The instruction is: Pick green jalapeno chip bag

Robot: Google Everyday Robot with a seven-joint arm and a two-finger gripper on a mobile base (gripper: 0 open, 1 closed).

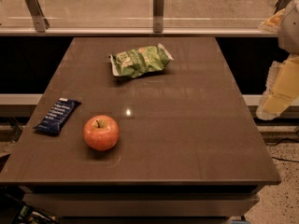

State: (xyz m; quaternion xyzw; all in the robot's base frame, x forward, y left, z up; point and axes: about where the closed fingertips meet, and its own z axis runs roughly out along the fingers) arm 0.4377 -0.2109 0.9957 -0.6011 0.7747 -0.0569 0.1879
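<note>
The green jalapeno chip bag (140, 60) lies on the far middle of the dark brown table (187, 125). It is crinkled, with pale crimped ends and a white-and-orange logo patch. My gripper (275, 94) shows as a pale yellowish shape at the right edge of the camera view. It hangs beyond the table's right side, well to the right of the bag and nearer to me, and touches nothing.
A red-orange apple (101, 132) stands at the front left of the table. A dark blue wrapped bar (58, 115) lies near the left edge. A glass railing with metal posts (158, 10) runs behind the table.
</note>
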